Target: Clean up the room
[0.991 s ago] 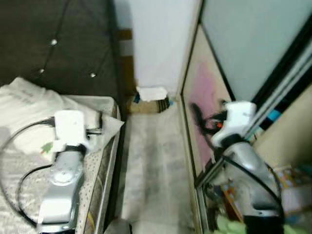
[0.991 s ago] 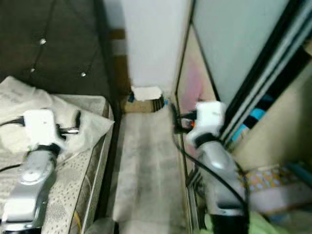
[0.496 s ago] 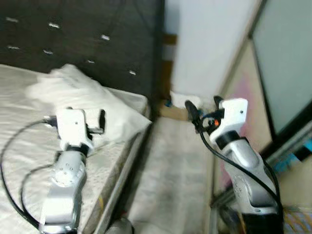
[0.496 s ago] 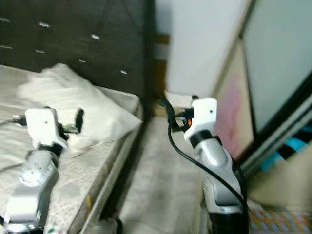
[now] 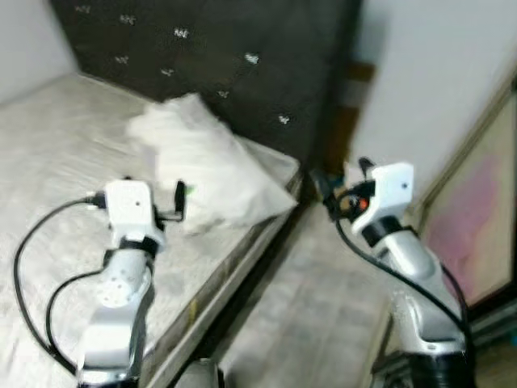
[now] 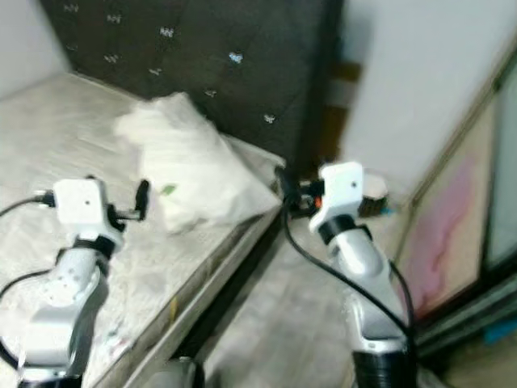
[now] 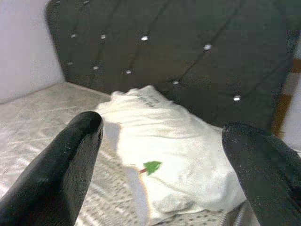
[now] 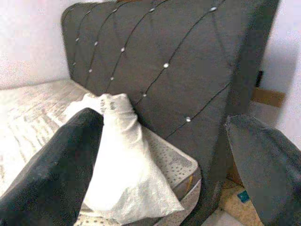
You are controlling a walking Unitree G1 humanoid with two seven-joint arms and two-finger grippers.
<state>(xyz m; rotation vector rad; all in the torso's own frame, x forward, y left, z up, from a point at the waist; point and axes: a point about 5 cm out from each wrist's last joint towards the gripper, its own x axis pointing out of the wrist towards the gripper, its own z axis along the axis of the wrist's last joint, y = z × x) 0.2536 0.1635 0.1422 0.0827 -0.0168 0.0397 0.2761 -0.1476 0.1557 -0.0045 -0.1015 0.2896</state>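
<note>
A crumpled white cloth with a small green mark lies at the head corner of the bed, against the dark tufted headboard. My left gripper hovers over the mattress just short of the cloth, open with nothing in it. In the left wrist view its black fingers stand wide apart, framing the cloth. My right gripper is raised over the gap beside the bed, open and empty. The right wrist view looks past its fingers at the cloth and headboard.
The pale mattress stretches to the left. A narrow strip of light floor runs between the bed edge and a wall panel with a pink patch on the right. A small box sits at the wall's foot.
The camera has swung left, so the bed and headboard take up more of the picture and the sliding door has slid off to the right. Both arms keep their pose, still open.
</note>
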